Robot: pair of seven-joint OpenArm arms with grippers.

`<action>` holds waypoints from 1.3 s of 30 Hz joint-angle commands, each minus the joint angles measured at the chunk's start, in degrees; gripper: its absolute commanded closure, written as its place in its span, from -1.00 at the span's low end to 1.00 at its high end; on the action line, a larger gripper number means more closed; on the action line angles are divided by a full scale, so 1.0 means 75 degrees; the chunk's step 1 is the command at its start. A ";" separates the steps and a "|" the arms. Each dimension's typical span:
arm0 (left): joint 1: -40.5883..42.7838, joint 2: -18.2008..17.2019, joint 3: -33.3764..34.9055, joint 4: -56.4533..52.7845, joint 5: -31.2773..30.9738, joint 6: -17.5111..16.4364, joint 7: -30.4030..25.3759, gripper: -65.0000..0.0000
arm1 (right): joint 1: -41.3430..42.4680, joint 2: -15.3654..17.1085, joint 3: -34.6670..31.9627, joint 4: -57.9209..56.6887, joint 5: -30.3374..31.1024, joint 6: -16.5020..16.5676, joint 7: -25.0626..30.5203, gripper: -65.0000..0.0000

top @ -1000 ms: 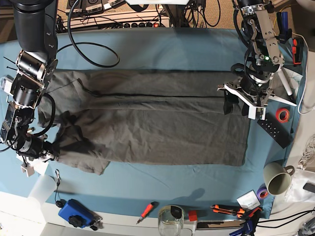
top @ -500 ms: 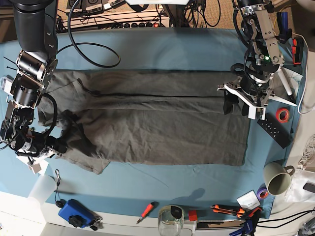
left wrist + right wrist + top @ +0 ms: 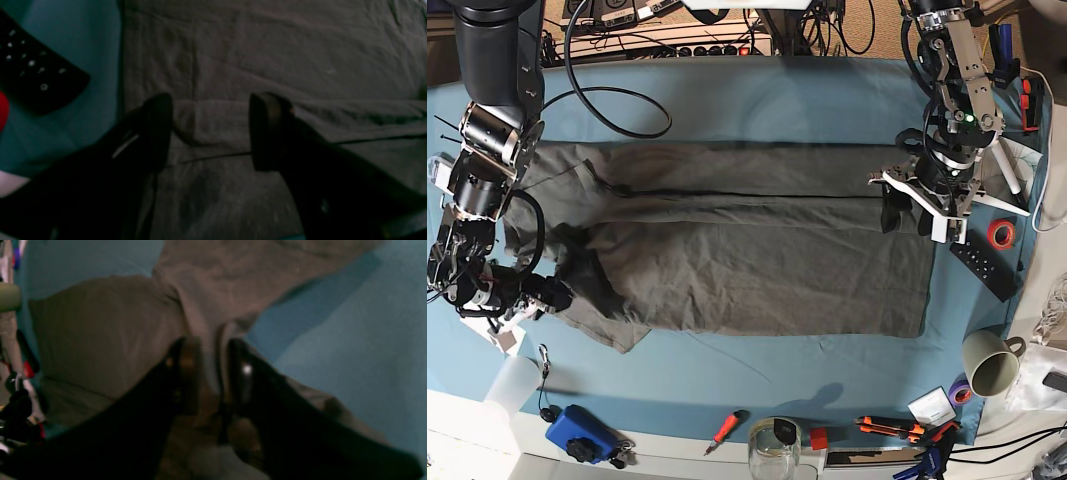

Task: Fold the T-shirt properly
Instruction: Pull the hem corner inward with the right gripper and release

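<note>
Remote control [image 3: 36, 70] cropped, blurred

One dark grey T-shirt [image 3: 747, 250], one blue tablecloth [image 3: 757, 100], two robot arms with one gripper each, left gripper [image 3: 907, 215] and right gripper [image 3: 555, 296], one remote control [image 3: 983, 265], one mug [image 3: 990, 362], one glass jar [image 3: 774, 447], two tape rolls, perhaps more at the cluttered edge.

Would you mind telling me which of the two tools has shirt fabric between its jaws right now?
The right tool: a fold of the T-shirt runs up between its jaws. The left tool stands partly open above flat cloth.
</note>
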 commanded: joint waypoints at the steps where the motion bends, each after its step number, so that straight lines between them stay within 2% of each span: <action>1: -0.0082 -0.0044 -0.0006 0.0172 -0.0108 -0.0055 -0.0198 -0.11 | 0.0283 0.0128 0.0006 0.0140 0.0224 0.0041 -0.0009 0.37; 4: -0.0082 -0.0044 -0.0006 0.0172 -0.0105 -0.0055 -0.0198 -0.11 | 0.0323 0.0131 0.0009 0.0140 0.0425 0.0041 -0.0224 0.35; 7: -0.0082 -0.0044 -0.0006 0.0172 -0.0105 -0.0055 -0.0195 -0.11 | 0.0382 0.0175 0.0009 0.0143 0.0446 0.0041 -0.0067 0.35; 11: -0.0082 -0.0044 -0.0006 0.0172 -0.0105 -0.0055 -0.0195 -0.11 | 0.0425 0.0391 0.0009 0.0143 0.0440 0.0035 0.0743 0.35; 14: -0.0082 -0.0044 -0.0006 0.0172 -0.0105 -0.0055 -0.0195 -0.11 | 0.0423 0.0577 0.0009 0.0143 0.0420 0.0038 0.1005 0.35; 19: -0.0082 -0.0044 -0.0006 0.0172 -0.0108 -0.0055 -0.0195 -0.11 | 0.0420 0.0682 0.0009 0.0143 -0.0358 -0.0058 0.1842 0.35; 21: -0.0079 -0.0041 -0.0006 0.0172 -0.0105 -0.0055 -0.0195 -0.11 | 0.0399 0.0656 0.0006 0.0140 -0.0752 -0.0312 0.2398 0.35; 23: -0.0082 -0.0044 -0.0006 0.0172 -0.0108 -0.0055 -0.0195 -0.11 | 0.0399 0.0589 0.0006 0.0131 -0.1317 -0.0924 0.2952 0.35; 24: -0.0079 -0.0044 -0.0006 0.0172 -0.0105 -0.0055 -0.0192 -0.11 | 0.0402 0.0545 0.0006 0.0131 -0.1571 -0.1087 0.3121 0.35; 28: -0.0079 -0.0041 -0.0006 0.0172 -0.0108 -0.0055 -0.0195 -0.11 | 0.0402 0.0251 0.0006 0.0108 -0.2092 -0.1259 0.3436 0.35; 31: -0.0082 -0.0041 -0.0006 0.0172 -0.0108 -0.0055 -0.0189 -0.11 | 0.0405 -0.0047 0.0006 -0.0085 -0.2620 -0.1865 0.3867 0.35; 35: -0.0073 -0.0041 -0.0006 0.0172 -0.0108 -0.0055 -0.0166 -0.11 | 0.0423 -0.0315 0.0006 -0.0682 -0.2681 -0.1947 0.4258 0.35; 39: -0.0020 -0.0041 -0.0006 0.0172 -0.0105 -0.0055 -0.0169 -0.11 | 0.0405 -0.0405 0.0006 -0.0828 -0.2637 -0.1953 0.4007 0.35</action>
